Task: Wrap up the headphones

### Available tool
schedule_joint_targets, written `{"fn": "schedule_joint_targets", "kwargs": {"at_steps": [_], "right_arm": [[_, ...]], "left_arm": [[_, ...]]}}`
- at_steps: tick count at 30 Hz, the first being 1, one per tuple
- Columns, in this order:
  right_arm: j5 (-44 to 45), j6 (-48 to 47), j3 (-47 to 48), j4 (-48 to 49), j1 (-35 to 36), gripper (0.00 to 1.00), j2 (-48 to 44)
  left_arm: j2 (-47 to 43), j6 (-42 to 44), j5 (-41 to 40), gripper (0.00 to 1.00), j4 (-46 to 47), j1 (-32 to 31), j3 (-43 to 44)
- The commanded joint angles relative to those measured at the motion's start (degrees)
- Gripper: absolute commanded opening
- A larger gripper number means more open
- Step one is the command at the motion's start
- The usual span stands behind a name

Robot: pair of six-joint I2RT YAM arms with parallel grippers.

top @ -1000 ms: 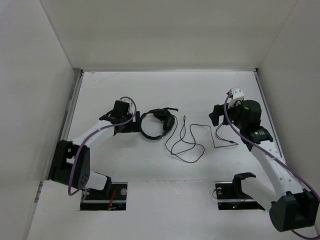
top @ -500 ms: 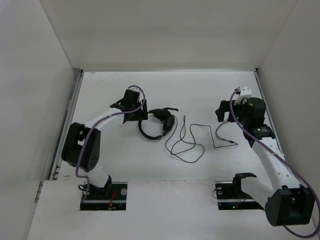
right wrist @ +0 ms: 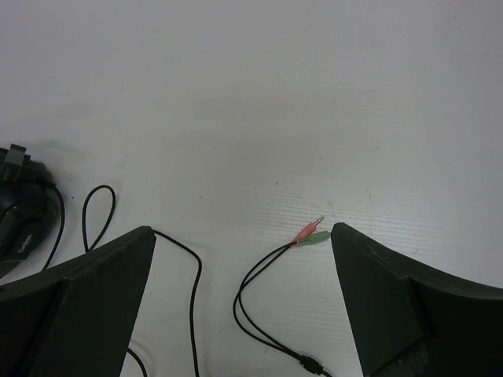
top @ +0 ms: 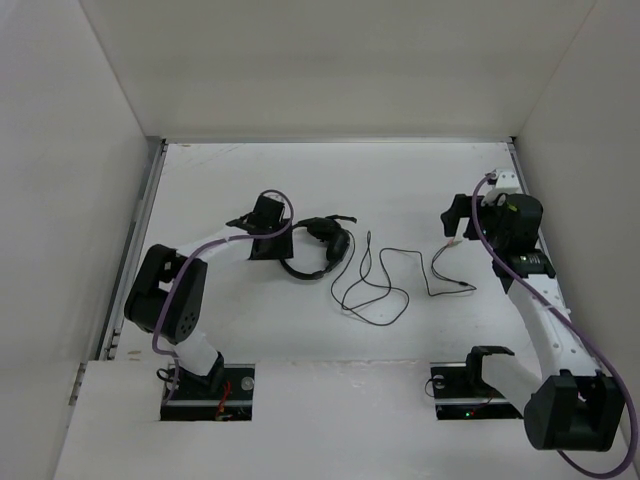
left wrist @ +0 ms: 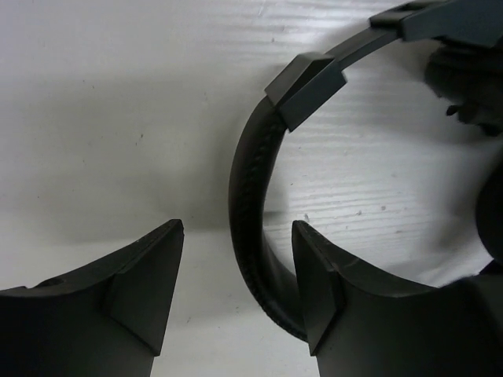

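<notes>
Two tools are open over the white tabletop, and neither is grasping anything. Your left tool sits low at the headphones, which lie flat a little left of centre. The left wrist view shows the padded band running up through the gap between the fingers, close against the right-hand finger and apart from the other, so the jaws are not clenched on it.

From above, the headphones' long axis runs on a diagonal. The curved band bulges toward the near left, and the two earcups are folded together at the far right end. The band is matte black with a stitched, cushioned inner face and a squared plastic slider block.

You'll find the thin black cable trailing right from the earcups in loose, uneven loops. It ends at two slim plugs, one pink and one green with metal tips, lying side by side. Your right tool hangs spread wide above those plugs without touching them.
</notes>
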Motion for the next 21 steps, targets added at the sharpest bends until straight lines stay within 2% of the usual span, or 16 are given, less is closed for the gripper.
{"fn": "schedule_joint_targets", "kwargs": {"at_steps": [1,5,9,13,16,21], "right_arm": [[-0.2,1.4,1.0,4.1,-0.4,1.00,0.4],[-0.2,1.4,1.0,4.6,-0.7,1.00,0.9],[-0.2,1.5,0.9,4.7,-1.1,1.00,0.9],[-0.2,1.7,0.9,5.0,-1.3,1.00,0.9],[-0.4,1.3,1.3,5.1,-1.1,1.00,0.7],[-4.8,1.1,3.2,4.2,1.8,1.00,1.4]], "left_arm": [[0.2,-0.8,-1.3,0.53,0.6,-0.2,-0.9],[1.8,-0.8,-1.7,0.43,0.8,-0.2,-0.3],[3.7,-0.8,-2.2,0.23,1.4,-0.3,-0.1],[5.2,-0.8,-2.5,0.15,1.7,-0.9,0.2],[5.3,-0.5,-0.5,0.02,1.1,-0.4,2.4],[2.5,1.2,1.5,0.00,-2.4,0.9,12.5]]}}
